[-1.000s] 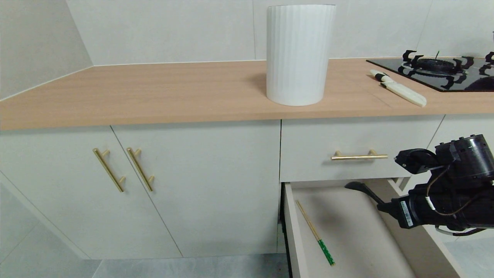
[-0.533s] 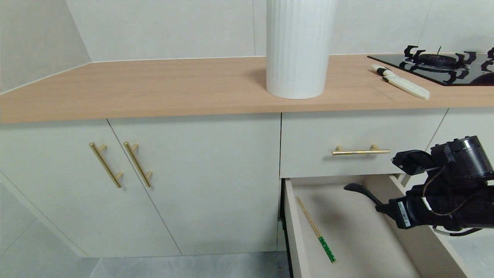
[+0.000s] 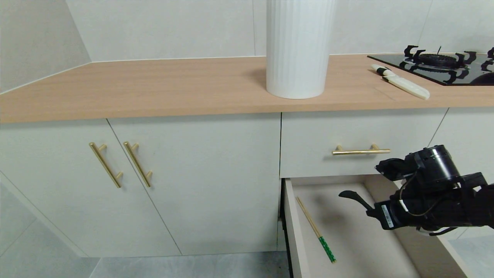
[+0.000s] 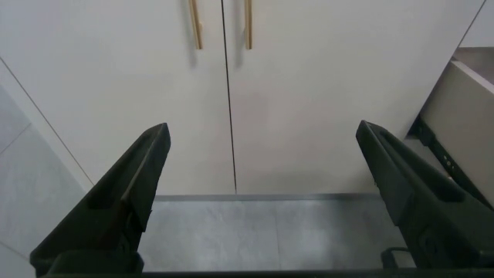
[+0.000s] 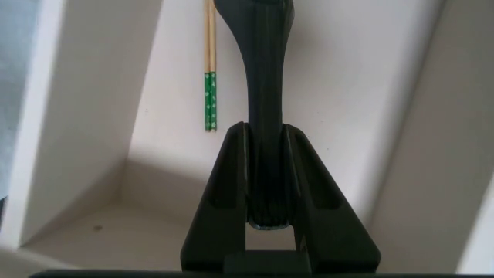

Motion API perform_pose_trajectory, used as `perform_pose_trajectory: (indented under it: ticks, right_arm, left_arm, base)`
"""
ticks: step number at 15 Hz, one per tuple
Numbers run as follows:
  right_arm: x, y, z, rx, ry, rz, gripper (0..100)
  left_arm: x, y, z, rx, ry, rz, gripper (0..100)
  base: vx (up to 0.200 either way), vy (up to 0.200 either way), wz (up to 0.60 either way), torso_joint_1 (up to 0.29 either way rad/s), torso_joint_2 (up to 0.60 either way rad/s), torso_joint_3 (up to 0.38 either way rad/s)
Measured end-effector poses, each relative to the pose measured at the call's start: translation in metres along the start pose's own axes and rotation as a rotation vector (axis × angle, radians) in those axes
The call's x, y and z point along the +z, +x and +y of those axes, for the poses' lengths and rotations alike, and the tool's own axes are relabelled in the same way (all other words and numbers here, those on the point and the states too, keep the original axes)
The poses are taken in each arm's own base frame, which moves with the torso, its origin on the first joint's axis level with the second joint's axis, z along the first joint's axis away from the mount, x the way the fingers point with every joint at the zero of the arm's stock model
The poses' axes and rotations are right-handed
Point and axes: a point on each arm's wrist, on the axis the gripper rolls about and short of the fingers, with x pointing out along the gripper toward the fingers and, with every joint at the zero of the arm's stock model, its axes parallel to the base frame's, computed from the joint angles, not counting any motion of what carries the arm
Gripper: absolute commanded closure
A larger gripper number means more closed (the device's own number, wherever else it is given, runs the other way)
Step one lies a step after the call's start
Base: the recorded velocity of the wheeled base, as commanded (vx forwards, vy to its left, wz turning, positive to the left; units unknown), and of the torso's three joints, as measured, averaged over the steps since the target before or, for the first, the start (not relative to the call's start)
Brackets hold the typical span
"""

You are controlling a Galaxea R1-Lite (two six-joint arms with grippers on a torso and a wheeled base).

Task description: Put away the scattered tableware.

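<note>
My right gripper (image 3: pixel 375 214) hangs over the open drawer (image 3: pixel 292 227), shut on the handle of a black utensil (image 3: pixel 350 195) whose broad end points toward the drawer's back. From the right wrist, the gripper (image 5: pixel 264 143) clamps the black utensil (image 5: pixel 262 69) above the drawer floor. A pair of chopsticks (image 3: pixel 315 232) with green ends lies along the drawer's left side, also in the wrist view as chopsticks (image 5: pixel 209 73). A cream knife (image 3: pixel 401 85) lies on the wooden counter (image 3: pixel 154 88). My left gripper (image 4: pixel 262 135) is open, low in front of the cabinet doors.
A tall white ribbed canister (image 3: pixel 297 50) stands on the counter above the drawers. A black gas hob (image 3: pixel 440 66) sits at the far right. A shut drawer with a gold handle (image 3: pixel 361 152) is right above the open one. Two doors with gold handles (image 3: pixel 121 164) lie left.
The head camera tilted at first, shifting the whole picture. Since then my right gripper has moved left and slightly down over the drawer, still holding the black utensil.
</note>
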Motion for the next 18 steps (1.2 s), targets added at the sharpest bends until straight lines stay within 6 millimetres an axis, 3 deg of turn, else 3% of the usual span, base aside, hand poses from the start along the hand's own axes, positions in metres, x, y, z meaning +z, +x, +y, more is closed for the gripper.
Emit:
perform_pose_trajectory:
  ticks: [8,13,18]
  right_arm:
    - [-0.01,0.091,-0.004,-0.122,0.119,-0.03,100]
    - [-0.025,0.123,-0.006,-0.186,0.138,-0.015,100]
    - [-0.037,0.138,-0.008,-0.223,0.13,0.035,100]
  left_arm:
    - [0.0,0.0,0.0,0.0,0.0,0.0,0]
    - [0.0,0.0,0.0,0.0,0.0,0.0,0]
    - [0.0,0.0,0.0,0.001,0.0,0.0,0]
  base:
    - [0.0,0.0,0.0,0.0,0.0,0.0]
    - [0.0,0.0,0.0,0.0,0.0,0.0]
    - [0.0,0.0,0.0,0.0,0.0,0.0]
